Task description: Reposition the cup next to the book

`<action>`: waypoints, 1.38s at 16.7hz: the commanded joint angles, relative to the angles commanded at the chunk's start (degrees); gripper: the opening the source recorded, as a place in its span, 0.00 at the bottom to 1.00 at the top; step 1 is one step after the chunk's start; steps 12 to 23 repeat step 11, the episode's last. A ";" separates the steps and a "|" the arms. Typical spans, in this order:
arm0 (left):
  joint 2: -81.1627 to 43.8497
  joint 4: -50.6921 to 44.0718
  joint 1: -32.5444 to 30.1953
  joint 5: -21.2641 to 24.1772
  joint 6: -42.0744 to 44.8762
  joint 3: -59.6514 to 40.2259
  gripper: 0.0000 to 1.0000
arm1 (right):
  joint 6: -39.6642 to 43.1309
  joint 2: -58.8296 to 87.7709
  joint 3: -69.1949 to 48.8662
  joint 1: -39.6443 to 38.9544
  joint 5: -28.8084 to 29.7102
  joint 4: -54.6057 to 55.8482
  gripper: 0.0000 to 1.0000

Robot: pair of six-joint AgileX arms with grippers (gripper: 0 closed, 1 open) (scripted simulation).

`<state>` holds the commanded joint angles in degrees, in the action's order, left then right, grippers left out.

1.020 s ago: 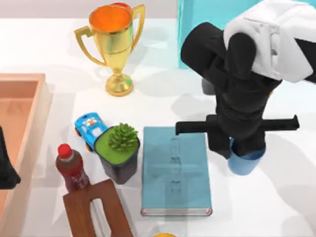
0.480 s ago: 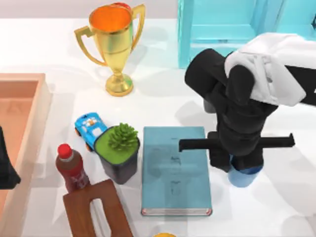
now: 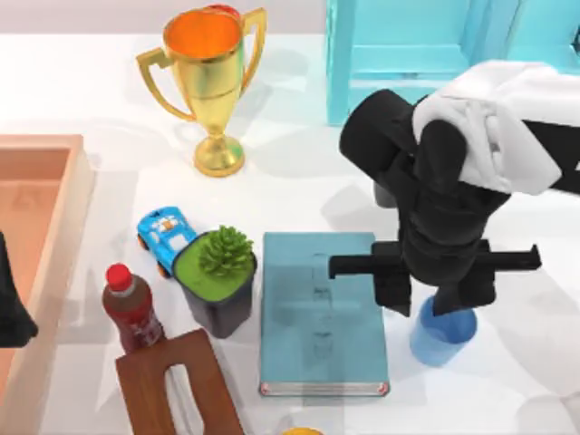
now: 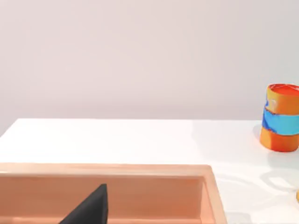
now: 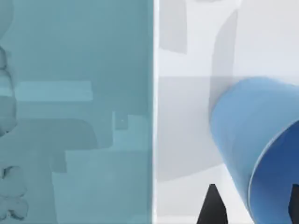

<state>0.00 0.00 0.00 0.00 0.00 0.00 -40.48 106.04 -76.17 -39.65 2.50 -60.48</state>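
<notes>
White table (image 3: pixel 91 91) bears cup (image 3: pixel 441 337) beside book (image 3: pixel 322 317)

The right arm (image 3: pixel 453 181) has matte black links, a white shell, and black jaws.

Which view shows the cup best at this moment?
The right wrist view: the cup is close, its wall and rim apart from the book. The top view has the cup partly under the right gripper. The left wrist view faces a wooden tray.

You are viewing a rendered simulation tabletop: a plain white table (image 3: pixel 299 190) before a blank wall, carrying unrelated props, including a gold trophy (image 3: pixel 208 82), toy car (image 3: pixel 163 237) and potted plant (image 3: pixel 220 276).
</notes>
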 joint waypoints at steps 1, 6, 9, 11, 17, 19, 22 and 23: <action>0.00 0.00 0.00 0.00 0.00 0.00 1.00 | 0.00 0.00 0.00 0.00 0.00 0.00 0.68; 0.00 0.00 0.00 0.00 0.00 0.00 1.00 | 0.00 0.00 0.00 0.00 0.00 0.00 1.00; 0.00 0.00 0.00 0.00 0.00 0.00 1.00 | 0.00 0.00 0.00 0.00 0.00 0.00 1.00; 0.00 0.00 0.00 0.00 0.00 0.00 1.00 | 0.00 0.00 0.00 0.00 0.00 0.00 1.00; 0.00 0.00 0.00 0.00 0.00 0.00 1.00 | 0.00 0.00 0.00 0.00 0.00 0.00 1.00; 0.00 0.00 0.00 0.00 0.00 0.00 1.00 | 0.00 0.00 0.00 0.00 0.00 0.00 1.00; 0.00 0.00 0.00 0.00 0.00 0.00 1.00 | 0.00 0.00 0.00 0.00 0.00 0.00 1.00; 0.00 0.00 0.00 0.00 0.00 0.00 1.00 | 0.00 0.00 0.00 0.00 0.00 0.00 1.00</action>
